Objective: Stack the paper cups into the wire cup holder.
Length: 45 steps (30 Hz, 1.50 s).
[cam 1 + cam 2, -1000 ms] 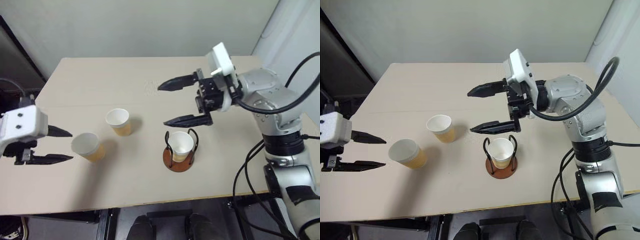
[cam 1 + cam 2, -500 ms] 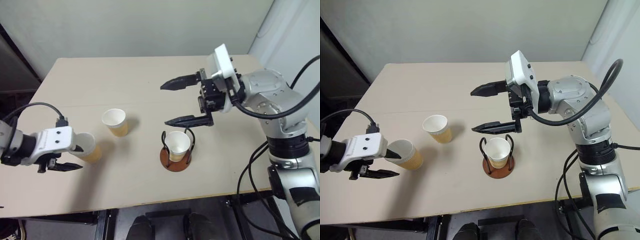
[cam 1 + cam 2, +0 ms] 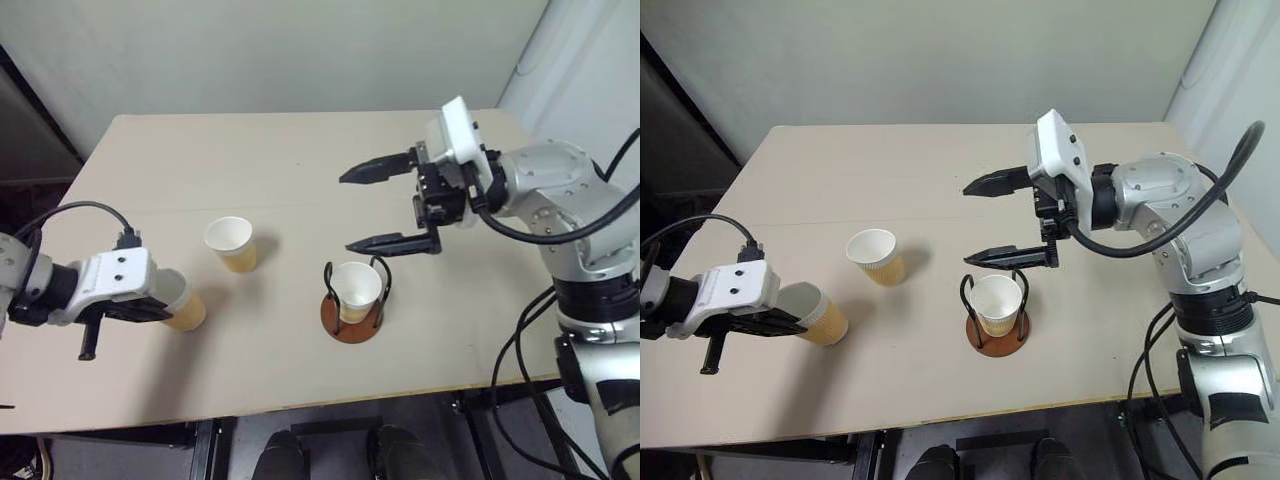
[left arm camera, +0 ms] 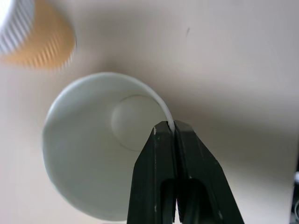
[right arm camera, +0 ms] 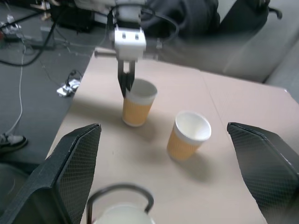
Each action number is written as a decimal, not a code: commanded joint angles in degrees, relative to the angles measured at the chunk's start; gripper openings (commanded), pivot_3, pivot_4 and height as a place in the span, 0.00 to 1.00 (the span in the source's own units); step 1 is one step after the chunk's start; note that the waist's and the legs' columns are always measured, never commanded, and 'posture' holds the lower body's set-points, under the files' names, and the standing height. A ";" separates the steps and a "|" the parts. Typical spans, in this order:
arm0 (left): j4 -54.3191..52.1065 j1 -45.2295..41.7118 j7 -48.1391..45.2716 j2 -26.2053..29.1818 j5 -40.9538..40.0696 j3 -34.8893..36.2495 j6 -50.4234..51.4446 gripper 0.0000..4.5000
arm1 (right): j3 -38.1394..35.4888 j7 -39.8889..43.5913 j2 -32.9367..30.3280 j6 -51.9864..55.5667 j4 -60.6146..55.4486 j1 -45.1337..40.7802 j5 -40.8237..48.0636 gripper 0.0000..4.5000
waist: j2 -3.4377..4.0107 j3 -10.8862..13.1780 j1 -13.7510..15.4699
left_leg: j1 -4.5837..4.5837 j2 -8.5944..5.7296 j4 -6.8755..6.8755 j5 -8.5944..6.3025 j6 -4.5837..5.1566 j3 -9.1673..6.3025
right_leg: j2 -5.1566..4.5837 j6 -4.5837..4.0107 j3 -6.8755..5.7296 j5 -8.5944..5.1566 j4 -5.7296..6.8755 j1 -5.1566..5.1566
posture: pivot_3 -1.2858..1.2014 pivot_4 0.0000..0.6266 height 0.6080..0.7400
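Three paper cups are in view. The leftmost cup stands on the table, and my left gripper is shut on the rim of this cup, one finger inside and one outside. A second cup stands free just behind and to its right. The third cup sits inside the wire cup holder, mid-table. My right gripper hangs open above and slightly behind the holder, pointing left, nothing between its fingers. The right wrist view looks across both free cups to the left gripper.
The tan table has open surface behind the cups and along the front. Its front edge runs just below the holder. Cables hang off the right side by my right arm.
My left gripper has moved in on the leftmost cup and shut on its rim. My right gripper has drifted a little to the right, still open.
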 commanded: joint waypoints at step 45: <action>18.34 -63.93 -7.55 -29.24 -6.31 -51.73 -27.11 0.53 | -25.51 -0.28 -24.64 0.03 -13.34 24.03 13.04 1.00 | -0.03 -0.06 1.44 | -0.02 -0.15 2.01 -1.17 1.99 1.59 | 0.48 2.52 1.36 0.48 -1.16 1.09 | 0.52 0.24 1.00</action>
